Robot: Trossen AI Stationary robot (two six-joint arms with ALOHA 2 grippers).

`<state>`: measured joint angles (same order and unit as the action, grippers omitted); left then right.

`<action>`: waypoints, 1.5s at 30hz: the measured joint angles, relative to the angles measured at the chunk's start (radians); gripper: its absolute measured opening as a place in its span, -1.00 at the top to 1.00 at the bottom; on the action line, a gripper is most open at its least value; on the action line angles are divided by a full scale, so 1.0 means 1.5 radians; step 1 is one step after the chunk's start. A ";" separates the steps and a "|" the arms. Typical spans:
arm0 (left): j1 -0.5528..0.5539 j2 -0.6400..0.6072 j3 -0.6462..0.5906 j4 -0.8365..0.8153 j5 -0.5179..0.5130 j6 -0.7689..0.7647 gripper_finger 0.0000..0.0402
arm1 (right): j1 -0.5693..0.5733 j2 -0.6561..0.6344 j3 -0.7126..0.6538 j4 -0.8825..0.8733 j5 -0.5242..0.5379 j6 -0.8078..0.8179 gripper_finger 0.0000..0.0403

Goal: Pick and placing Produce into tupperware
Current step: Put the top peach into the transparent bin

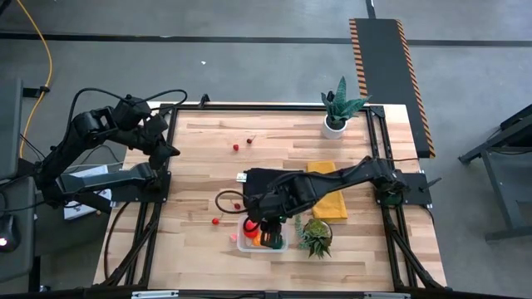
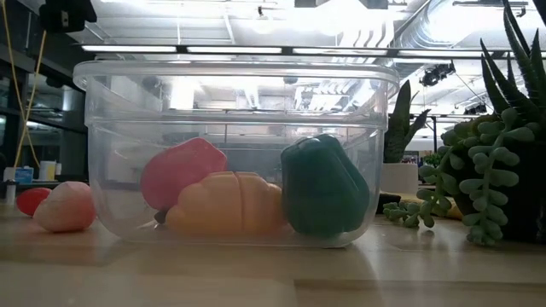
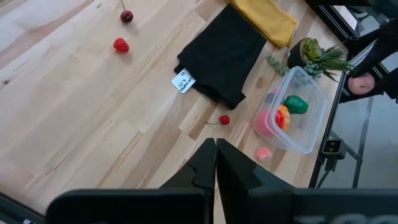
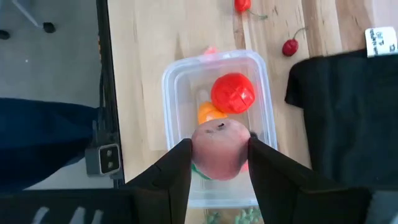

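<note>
I see a pale wooden worktop (image 1: 208,166) on grey floor. The tupperware (image 1: 261,235) sits at the near edge, long axis along it, holding at least 4 produce pieces. Right jaws (image 4: 219,152) grip a pink fruit (image 4: 218,148) above it; left jaws (image 3: 215,163) closed, far-left corner.

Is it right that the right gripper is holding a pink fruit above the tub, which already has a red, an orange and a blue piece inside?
Not quite: the third piece is green, not blue, as the low view shows. The rest holds: the right gripper grips a pink fruit above the tub, with the red piece and orange piece inside.
</note>
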<state>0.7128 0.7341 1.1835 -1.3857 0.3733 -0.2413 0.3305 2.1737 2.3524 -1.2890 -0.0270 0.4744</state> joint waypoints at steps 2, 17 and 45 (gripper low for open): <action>0.000 0.000 0.000 0.000 0.000 -0.002 0.99 | 0.000 0.003 -0.010 0.012 0.001 0.000 0.34; 0.000 0.000 0.000 0.000 -0.001 -0.012 0.99 | 0.006 0.010 -0.206 0.125 -0.019 0.024 0.34; 0.000 0.000 0.000 0.000 -0.001 -0.012 0.99 | 0.016 0.011 -0.267 0.193 -0.028 0.040 0.29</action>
<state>0.7132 0.7341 1.1835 -1.3857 0.3721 -0.2592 0.3546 2.1902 1.9518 -0.9996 -0.0683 0.5343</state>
